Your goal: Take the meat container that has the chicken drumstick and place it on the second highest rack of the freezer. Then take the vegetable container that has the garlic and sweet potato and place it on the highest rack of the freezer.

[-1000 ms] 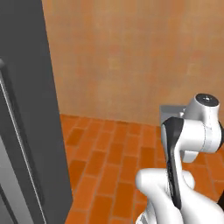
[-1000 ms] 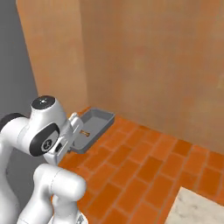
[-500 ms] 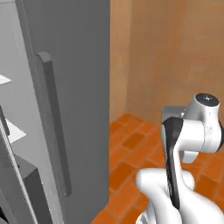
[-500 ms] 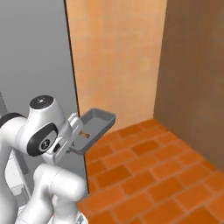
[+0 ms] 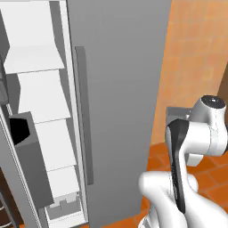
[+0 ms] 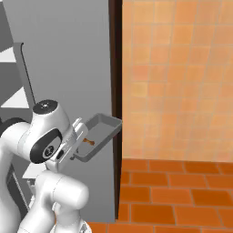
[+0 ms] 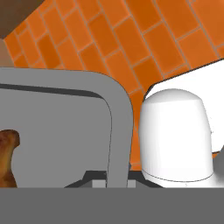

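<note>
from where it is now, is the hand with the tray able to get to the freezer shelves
Probably not yet. The hand, shut on the meat container with the chicken drumstick, sits in front of the closed grey door; the freezer shelves lie open further left.

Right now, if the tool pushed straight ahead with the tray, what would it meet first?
Probably the closed grey door: the meat container held by the tool already sits close before it, though depth is unclear.
</note>
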Available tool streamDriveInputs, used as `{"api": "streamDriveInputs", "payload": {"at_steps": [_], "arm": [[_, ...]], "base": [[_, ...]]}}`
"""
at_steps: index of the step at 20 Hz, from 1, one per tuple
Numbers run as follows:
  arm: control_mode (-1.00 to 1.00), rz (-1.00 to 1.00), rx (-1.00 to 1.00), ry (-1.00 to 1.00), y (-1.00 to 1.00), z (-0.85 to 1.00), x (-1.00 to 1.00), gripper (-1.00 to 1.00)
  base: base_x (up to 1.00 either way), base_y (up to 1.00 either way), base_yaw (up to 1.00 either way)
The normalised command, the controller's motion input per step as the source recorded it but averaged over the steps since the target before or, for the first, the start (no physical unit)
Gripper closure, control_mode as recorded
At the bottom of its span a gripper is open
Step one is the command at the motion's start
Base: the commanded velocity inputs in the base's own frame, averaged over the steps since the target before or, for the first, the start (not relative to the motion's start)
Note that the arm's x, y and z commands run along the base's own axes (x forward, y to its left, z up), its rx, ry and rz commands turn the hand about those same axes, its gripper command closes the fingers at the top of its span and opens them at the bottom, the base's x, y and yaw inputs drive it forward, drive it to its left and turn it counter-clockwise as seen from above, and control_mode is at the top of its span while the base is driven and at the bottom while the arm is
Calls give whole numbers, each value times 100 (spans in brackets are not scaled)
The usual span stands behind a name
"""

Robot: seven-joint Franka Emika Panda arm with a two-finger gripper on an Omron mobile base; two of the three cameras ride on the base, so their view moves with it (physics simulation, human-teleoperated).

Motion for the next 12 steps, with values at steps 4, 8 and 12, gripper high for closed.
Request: {"api": "streamDriveInputs", "payload": {"at_steps": [4, 8, 12], "arm": [[100, 0, 0, 0, 0, 0, 0, 100], [100, 0, 0, 0, 0, 0, 0, 100], [100, 0, 0, 0, 0, 0, 0, 100]], "base": [[16, 4, 96], [-28, 5, 92], [-18, 21, 97]]}}
